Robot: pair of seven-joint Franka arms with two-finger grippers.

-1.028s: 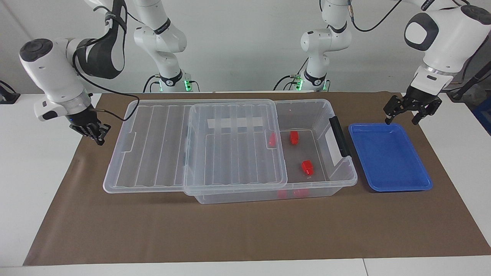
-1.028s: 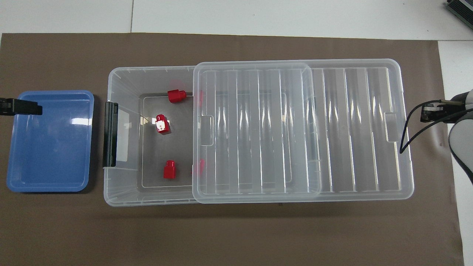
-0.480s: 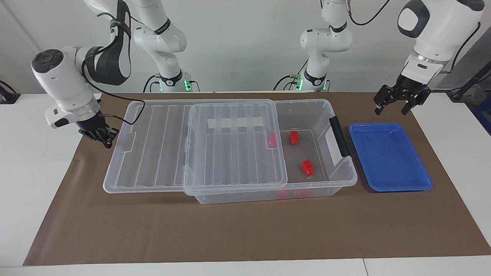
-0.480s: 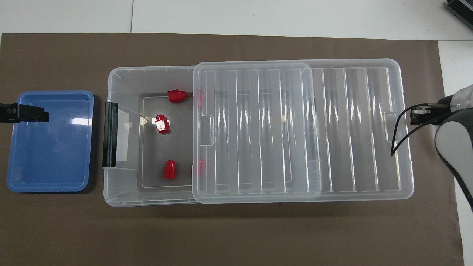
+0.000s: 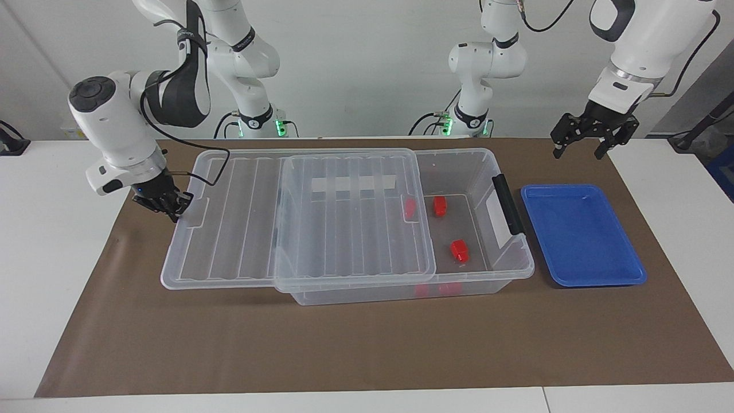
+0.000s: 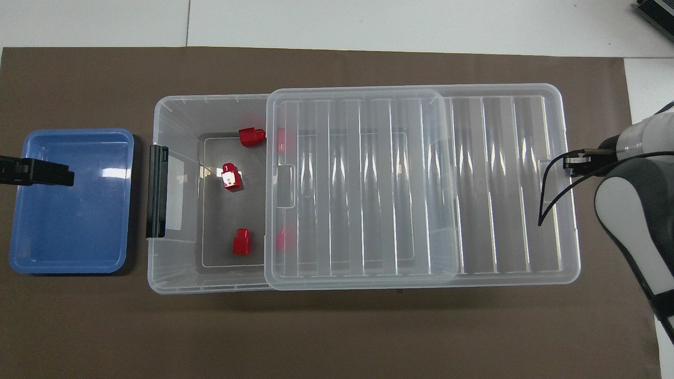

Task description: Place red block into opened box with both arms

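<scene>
The lid [image 5: 298, 215] has slid toward the left arm's end of the table since a second ago, covering more of the box [image 5: 499, 269], and the right gripper [image 5: 172, 205] has come in from beside the lid to press against its end tab. Over the same time the left gripper [image 5: 585, 137] has risen and drawn back toward the robots.

The right gripper's fingers are closed together, holding nothing, their tips touching the lid's edge at the right arm's end. The left gripper hangs with its fingers spread wide and empty, over the brown mat [image 5: 344, 344] by the blue tray [image 5: 590, 258]; in the overhead view it shows over the tray's rim [image 6: 126, 200].

Three red blocks lie on the uncovered part of the box floor: one [image 6: 231, 176] near the middle, one [image 6: 250, 136] farther from the robots, one [image 6: 242, 241] nearer to them. Two more red shapes show blurred through the lid's edge. The black latch [image 5: 507, 203] sits at the box end facing the tray. The lid lies flat, overhanging the box at the right arm's end.
</scene>
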